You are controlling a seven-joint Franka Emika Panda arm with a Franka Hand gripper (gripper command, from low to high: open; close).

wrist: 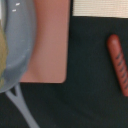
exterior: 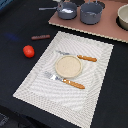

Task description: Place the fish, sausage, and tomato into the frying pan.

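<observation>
Sausage (wrist: 119, 65): lies on the dark counter (wrist: 85, 100), flat and free of contact; in the exterior view it sits near that view's left, between the placemat (exterior: 95, 75) edge and the tomato (exterior: 28, 51).
Sausage axis: in the wrist view the rod runs lengthwise down the picture with a slight slant; jaws would need to close across its short width.
Direction from jaws: the wrist camera looks down with the pan (wrist: 17, 45) on one side and the sausage on the other, so the sausage lies away from the pan, across the brown board (wrist: 50, 45) corner.
Jaws: not visible in either view; cannot tell whether they are parted or closed.
Arm: only a small part seen at the exterior view's top edge.
Pan: on the brown board at the far side of the counter, handle pointing toward the exterior view's left; a pale shape inside is probably the fish (exterior: 66, 9), though the view is too coarse to be sure.
Tomato: on the counter, apart from the sausage, nearer the viewer.
Surface: dark, flat, plain around the sausage.
Room: open counter on all sides of the sausage; board edge and placemat stand near but not touching.
Judgement: sausage looks the likelier next pick.
</observation>
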